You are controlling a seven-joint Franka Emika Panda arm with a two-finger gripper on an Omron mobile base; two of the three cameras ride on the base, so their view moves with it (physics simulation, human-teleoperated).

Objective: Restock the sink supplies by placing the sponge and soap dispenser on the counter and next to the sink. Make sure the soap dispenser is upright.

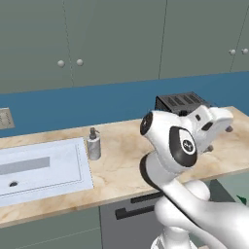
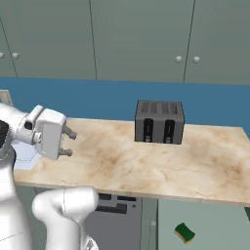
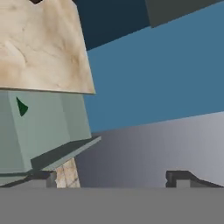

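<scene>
The soap dispenser (image 1: 93, 145) stands upright on the counter (image 1: 121, 165), just right of the sink (image 1: 73, 175). The sponge (image 2: 185, 233), green over yellow, lies low down in front of the cabinets, below the counter's (image 2: 146, 163) edge; a green sliver of the sponge (image 3: 21, 106) shows in the hand view. My gripper (image 2: 69, 143) hovers above the counter and points sideways to the right. It is open and holds nothing, its fingertips (image 3: 178, 177) set wide apart. From the left, the gripper (image 1: 220, 139) sits in front of the toaster.
A dark toaster (image 2: 159, 122) stands at the back of the counter, right of my hand. Grey-green wall cabinets (image 1: 116, 39) hang above a blue backsplash. Below the counter is a dark appliance front with handles (image 1: 141, 206). The counter ends at the right (image 2: 241, 166).
</scene>
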